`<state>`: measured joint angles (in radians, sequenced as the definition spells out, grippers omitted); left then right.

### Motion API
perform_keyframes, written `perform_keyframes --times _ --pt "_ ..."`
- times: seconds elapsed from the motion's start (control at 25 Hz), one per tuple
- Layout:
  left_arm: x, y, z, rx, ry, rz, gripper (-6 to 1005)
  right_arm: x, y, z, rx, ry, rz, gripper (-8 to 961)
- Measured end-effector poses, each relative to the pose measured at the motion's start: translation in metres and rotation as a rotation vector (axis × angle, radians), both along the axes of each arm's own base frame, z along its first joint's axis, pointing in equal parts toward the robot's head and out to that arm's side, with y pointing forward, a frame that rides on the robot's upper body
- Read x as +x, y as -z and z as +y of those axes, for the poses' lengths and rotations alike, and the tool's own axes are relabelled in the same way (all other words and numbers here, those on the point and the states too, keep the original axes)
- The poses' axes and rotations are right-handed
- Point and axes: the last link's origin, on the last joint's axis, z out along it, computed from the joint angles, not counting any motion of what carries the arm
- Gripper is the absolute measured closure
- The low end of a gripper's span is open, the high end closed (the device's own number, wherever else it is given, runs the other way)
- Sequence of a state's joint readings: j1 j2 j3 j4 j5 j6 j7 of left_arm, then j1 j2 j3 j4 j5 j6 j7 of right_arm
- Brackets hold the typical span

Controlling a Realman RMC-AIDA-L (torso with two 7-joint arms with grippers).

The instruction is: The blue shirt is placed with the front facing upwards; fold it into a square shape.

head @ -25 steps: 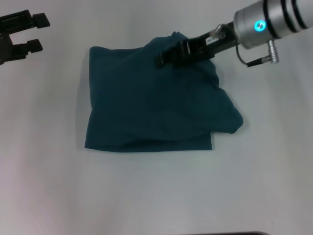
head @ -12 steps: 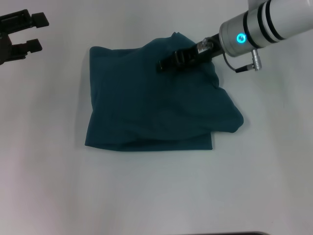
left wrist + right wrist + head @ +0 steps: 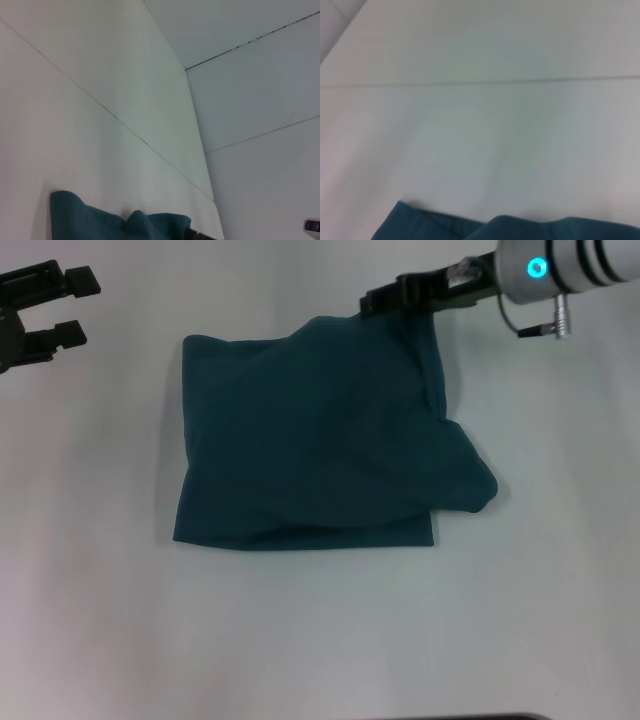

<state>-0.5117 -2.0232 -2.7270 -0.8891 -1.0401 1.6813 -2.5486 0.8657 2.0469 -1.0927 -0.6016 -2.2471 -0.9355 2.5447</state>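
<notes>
Head looks down; wrists share shirt (image 3: pixel 320 440) edge

The blue shirt (image 3: pixel 510 229) edge lies on the white table (image 3: pixel 480 125)

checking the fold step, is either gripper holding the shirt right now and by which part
Nothing is clearly held. The right gripper sits at the far edge of the blue shirt; a grip cannot be told. The left gripper is open, off the shirt.

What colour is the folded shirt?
Dark teal-blue, plain on the side showing; the shirt shows best in the head view.
</notes>
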Motion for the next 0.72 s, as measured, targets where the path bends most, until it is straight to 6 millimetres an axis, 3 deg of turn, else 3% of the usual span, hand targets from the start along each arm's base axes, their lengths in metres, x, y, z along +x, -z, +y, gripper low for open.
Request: perform_keyframes --times 0.48,0.72 --pt "0.001 0.000 0.001 0.001 0.004 0.001 153 0.015 -0.034 -0.005 0.035 0.036 0.071 275" --pt "0.001 0.000 -0.001 -0.004 0.005 -0.001 154 0.015 -0.039 -0.023 -0.106 0.043 0.105 286"
